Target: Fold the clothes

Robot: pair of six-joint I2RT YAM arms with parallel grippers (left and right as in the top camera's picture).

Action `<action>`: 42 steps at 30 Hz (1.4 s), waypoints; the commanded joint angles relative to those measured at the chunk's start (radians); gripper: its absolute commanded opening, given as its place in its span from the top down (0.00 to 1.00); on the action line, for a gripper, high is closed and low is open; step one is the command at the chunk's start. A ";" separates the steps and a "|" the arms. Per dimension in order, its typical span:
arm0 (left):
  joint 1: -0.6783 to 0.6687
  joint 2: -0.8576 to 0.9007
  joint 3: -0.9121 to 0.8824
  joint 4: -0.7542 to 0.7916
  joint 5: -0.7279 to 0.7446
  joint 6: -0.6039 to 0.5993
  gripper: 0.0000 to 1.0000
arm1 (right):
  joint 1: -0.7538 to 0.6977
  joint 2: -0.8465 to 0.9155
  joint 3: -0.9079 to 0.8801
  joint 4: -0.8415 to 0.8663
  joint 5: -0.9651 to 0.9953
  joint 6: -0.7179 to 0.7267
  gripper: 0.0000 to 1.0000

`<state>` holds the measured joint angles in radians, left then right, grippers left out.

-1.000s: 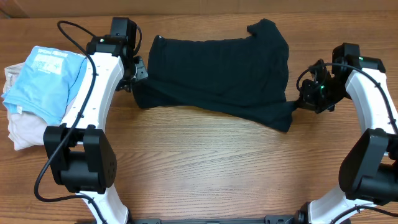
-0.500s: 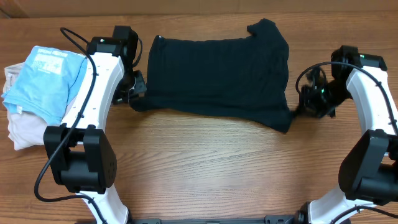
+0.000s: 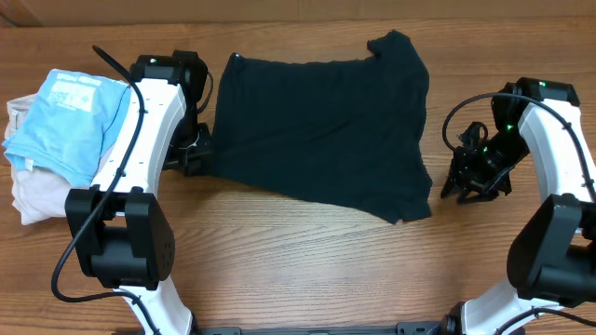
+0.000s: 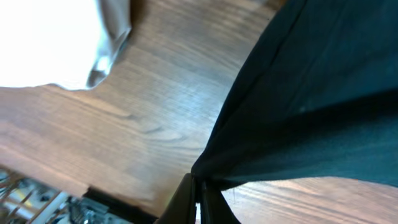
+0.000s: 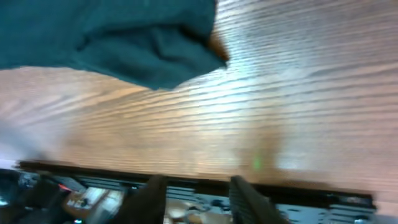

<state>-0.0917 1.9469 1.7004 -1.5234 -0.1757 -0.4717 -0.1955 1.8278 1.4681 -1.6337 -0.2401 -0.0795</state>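
Note:
A black garment (image 3: 321, 126) lies spread on the wooden table in the overhead view. My left gripper (image 3: 193, 158) is shut on its left lower corner; the left wrist view shows the fingers (image 4: 200, 198) pinched on the dark cloth (image 4: 311, 106). My right gripper (image 3: 470, 181) is open and empty, just right of the garment's right lower corner, apart from it. In the right wrist view the fingers (image 5: 198, 194) are spread, and the cloth's corner (image 5: 137, 43) lies beyond them on the table.
A pile of folded clothes sits at the left: a light blue shirt (image 3: 70, 116) on a cream one (image 3: 28, 191). The cream cloth also shows in the left wrist view (image 4: 56, 37). Bare wood lies along the front of the table (image 3: 317, 270).
Both arms have pulled toward the front, drawing the garment's lower edge forward and flattening it. The right gripper has let go of the right corner and opened.

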 commanded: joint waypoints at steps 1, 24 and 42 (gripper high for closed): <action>0.000 -0.011 -0.002 -0.010 -0.063 0.007 0.96 | -0.001 -0.032 0.024 0.022 0.016 0.005 0.55; -0.003 -0.011 -0.002 0.043 -0.033 0.007 0.96 | 0.029 -0.023 -0.311 1.011 -0.169 0.031 0.57; -0.008 -0.011 -0.002 0.044 -0.034 0.008 0.96 | 0.068 0.161 -0.310 1.195 -0.169 0.099 0.96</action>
<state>-0.0917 1.9469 1.7004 -1.4776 -0.2100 -0.4717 -0.1349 1.9728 1.1637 -0.4530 -0.4034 0.0074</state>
